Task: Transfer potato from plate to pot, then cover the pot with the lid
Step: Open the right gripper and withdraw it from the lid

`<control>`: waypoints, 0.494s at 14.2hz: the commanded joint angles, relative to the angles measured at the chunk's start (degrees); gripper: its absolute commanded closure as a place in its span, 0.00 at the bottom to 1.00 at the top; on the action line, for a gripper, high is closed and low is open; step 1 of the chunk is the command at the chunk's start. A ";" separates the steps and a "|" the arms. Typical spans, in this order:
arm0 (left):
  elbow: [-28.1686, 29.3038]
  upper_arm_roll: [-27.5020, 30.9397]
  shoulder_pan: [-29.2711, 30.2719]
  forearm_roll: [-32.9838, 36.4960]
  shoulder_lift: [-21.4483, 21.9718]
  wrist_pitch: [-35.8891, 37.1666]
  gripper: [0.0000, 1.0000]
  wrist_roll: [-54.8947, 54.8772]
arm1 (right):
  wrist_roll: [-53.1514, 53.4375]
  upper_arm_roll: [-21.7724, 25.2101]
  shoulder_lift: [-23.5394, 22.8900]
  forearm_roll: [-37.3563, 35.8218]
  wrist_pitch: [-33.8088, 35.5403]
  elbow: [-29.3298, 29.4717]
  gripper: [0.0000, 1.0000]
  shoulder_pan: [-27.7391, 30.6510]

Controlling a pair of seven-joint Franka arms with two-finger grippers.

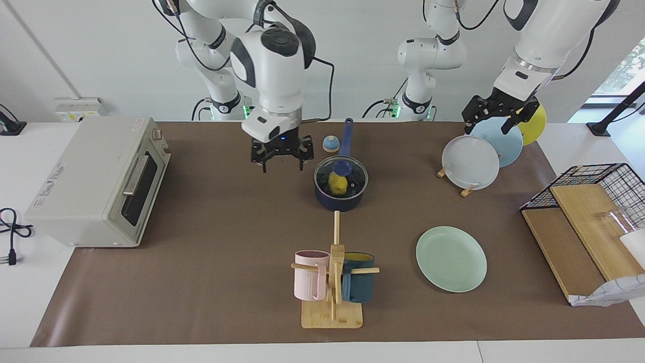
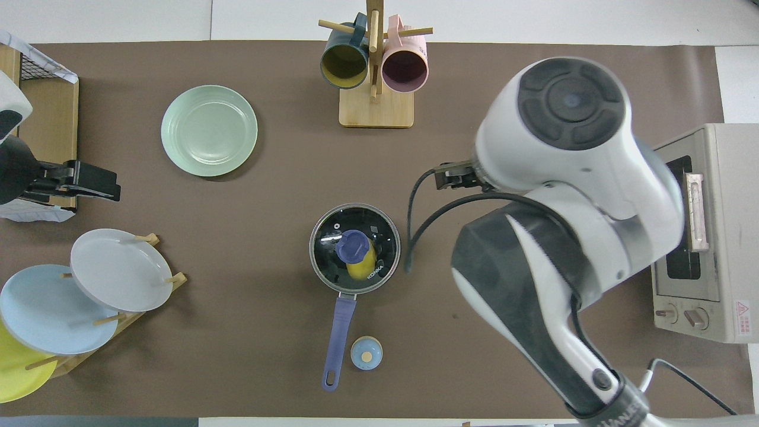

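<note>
Where brown mat (image 1: 211,282) covers white table (image 1: 15,312), toaster oven (image 1: 95,184) sits.

Brown-matted table (image 1: 227,282): pot (image 1: 341,197), plate (image 1: 451,258)

The pot (image 2: 354,283) was dark navy outside and black inside, with a blue handle pointing to six o'clock in the overhead view. Its lid (image 2: 379,237) was clear glass with a metal rim and a blue knob, and the potato (image 2: 363,265) showed bright yellow through it. The plate (image 2: 209,130), at ten o'clock from the pot, was pale mint green. The table cover (image 2: 533,367) was plain brown. On the wooden stand hung a pink mug (image 2: 405,62) and a dark teal mug (image 2: 344,60) with a yellow inside.
</note>
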State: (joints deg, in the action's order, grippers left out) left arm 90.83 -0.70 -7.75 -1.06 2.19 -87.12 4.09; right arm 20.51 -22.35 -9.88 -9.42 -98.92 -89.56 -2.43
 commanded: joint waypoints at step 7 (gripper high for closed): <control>1.45 -0.01 0.28 0.18 1.24 -0.68 0.00 -0.05 | -12.86 15.75 8.72 5.38 10.93 -0.61 0.00 -0.65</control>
State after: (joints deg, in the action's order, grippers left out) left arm 90.84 -0.70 -7.75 -1.06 2.20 -87.12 4.09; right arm 8.58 -8.13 -3.51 -5.36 -89.81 -89.46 -2.64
